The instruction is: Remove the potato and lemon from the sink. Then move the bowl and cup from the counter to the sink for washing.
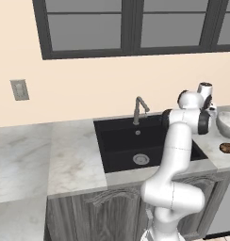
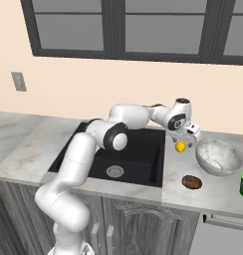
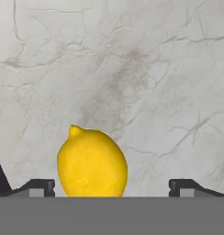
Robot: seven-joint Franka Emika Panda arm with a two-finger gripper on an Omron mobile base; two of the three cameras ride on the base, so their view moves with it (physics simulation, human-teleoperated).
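The hand view shows the jaws spread wide, clear of the bright yellow lemon on the marbled grey surface. The right base view adds the dark-brown potato near the front edge.

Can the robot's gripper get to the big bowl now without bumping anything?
Probably yes. The gripper is open above the lemon, and the bowl sits just beside it on the counter with nothing between them.
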